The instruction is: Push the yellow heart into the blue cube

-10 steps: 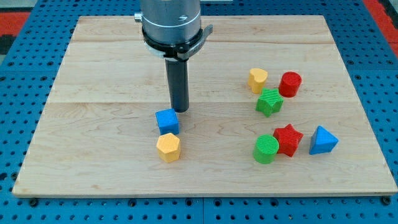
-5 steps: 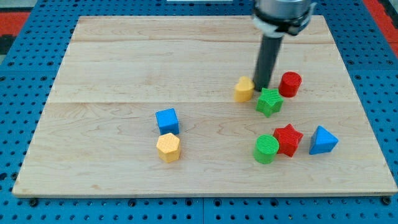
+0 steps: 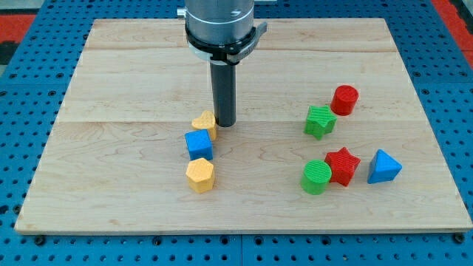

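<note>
Heart (image 3: 205,122) swept from right side onto cube (image 3: 199,144); tip (image 3: 225,124) beside it, no pincer fitted; only gentle nudging needed.

A pale, grain-streaked wooden board (image 3: 111,66) carries a yellow heart (image 3: 205,122), blue cube (image 3: 198,144), yellow hexagonal block (image 3: 199,175), red cylinder (image 3: 344,99) and green star (image 3: 320,121). There are also a ridged green cylinder (image 3: 316,176), red star (image 3: 343,165) and blue triangular block (image 3: 383,167). My tip (image 3: 225,124) is dark grey, and the table (image 3: 29,37) is blue with dotted holes.

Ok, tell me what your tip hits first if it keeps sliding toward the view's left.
My tip would meet the yellow heart first; it sits immediately left, apparently touching, with the blue cube just below it.
</note>
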{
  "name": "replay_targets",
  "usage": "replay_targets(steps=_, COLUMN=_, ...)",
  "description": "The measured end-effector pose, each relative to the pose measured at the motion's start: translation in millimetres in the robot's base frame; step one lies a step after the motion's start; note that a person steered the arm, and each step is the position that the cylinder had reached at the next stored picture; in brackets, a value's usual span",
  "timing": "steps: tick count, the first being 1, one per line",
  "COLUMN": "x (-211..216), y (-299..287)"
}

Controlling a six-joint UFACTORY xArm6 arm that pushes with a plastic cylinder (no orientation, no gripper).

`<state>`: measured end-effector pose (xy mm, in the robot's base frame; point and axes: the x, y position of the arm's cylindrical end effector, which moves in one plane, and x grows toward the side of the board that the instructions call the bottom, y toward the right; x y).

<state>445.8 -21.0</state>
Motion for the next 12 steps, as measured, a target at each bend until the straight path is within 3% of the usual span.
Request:
replay_targets(steps=5, x=-65.8, y=0.3)
replay_targets(steps=12, x=-63.2, y=-29.8)
